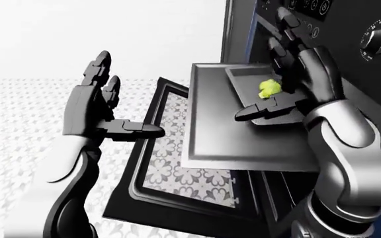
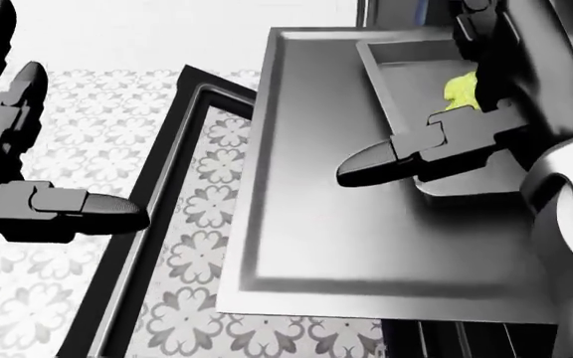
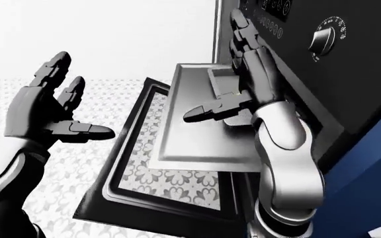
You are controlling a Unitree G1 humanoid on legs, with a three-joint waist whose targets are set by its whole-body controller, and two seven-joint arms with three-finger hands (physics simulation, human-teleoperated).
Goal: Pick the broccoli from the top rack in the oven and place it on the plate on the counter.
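Note:
The yellow-green broccoli [image 1: 268, 89] lies in a small grey tray [image 1: 243, 74] that sits on a large pulled-out oven rack sheet [image 1: 223, 134]. My right hand [image 1: 284, 82] is open, fingers up and thumb stretched left, just to the right of the broccoli and partly covering it in the head view [image 2: 458, 91]. My left hand [image 1: 104, 106] is open and empty, held over the floor to the left of the open oven door [image 1: 171, 198]. No plate shows.
The oven's black control panel with a knob [image 1: 378, 37] is at the top right. The open door with its glass window hangs low under the rack. Patterned floor tiles [image 1: 18, 109] spread to the left.

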